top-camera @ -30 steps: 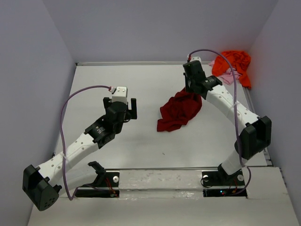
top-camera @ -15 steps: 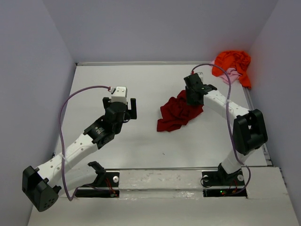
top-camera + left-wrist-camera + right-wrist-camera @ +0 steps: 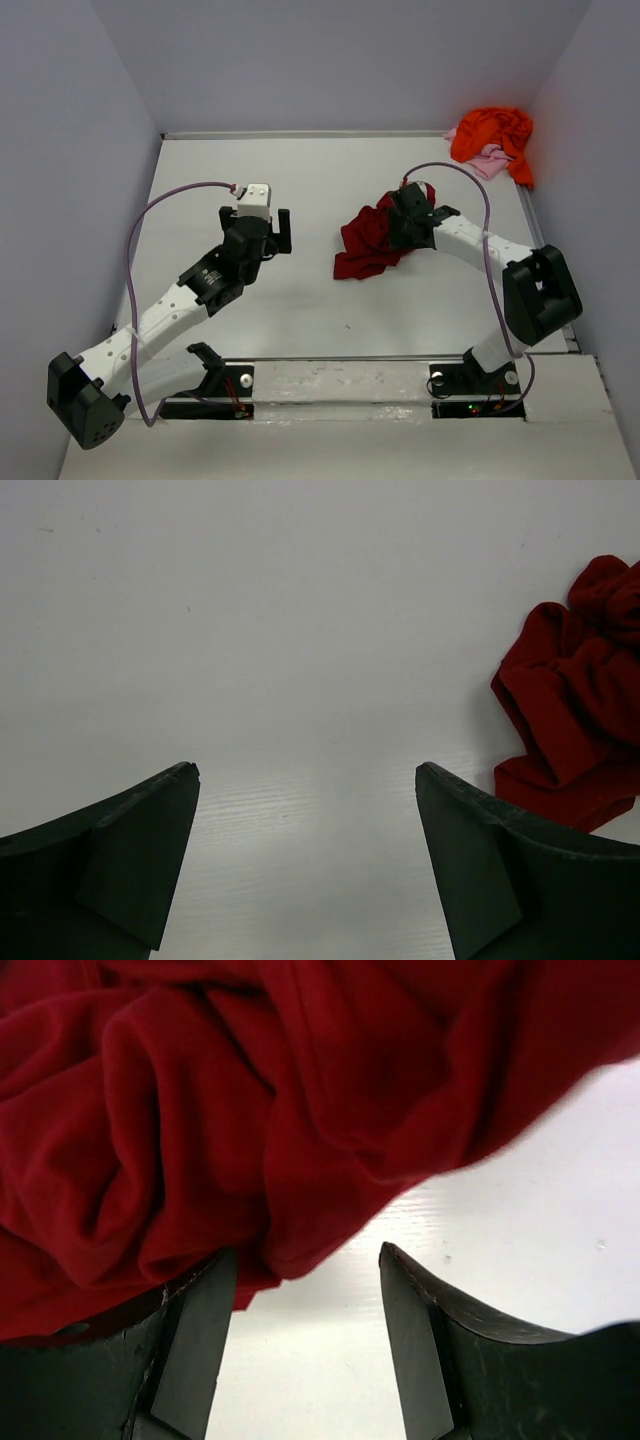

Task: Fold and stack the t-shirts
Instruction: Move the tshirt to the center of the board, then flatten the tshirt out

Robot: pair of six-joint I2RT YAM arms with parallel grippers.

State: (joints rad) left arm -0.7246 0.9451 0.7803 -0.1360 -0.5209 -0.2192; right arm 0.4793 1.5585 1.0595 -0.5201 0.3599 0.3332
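Note:
A crumpled dark red t-shirt (image 3: 372,240) lies in a heap on the white table, right of centre; it also fills the upper part of the right wrist view (image 3: 250,1090) and shows at the right edge of the left wrist view (image 3: 575,715). My right gripper (image 3: 305,1270) is open, low over the heap's edge, a fold of red cloth lying between and past its fingers, and in the top view it (image 3: 405,222) sits on the heap's right side. My left gripper (image 3: 305,780) is open over bare table, well left of the shirt. An orange t-shirt (image 3: 492,133) lies over a pale pink one (image 3: 485,160) in the far right corner.
Grey walls close the table on the left, back and right. A purple cable (image 3: 180,195) loops over each arm. The arm bases stand on a mounting rail (image 3: 340,385) along the near edge.
My right gripper has opened and let go of the red t-shirt, then come down and nearer onto the heap's right side. The left arm has not moved.

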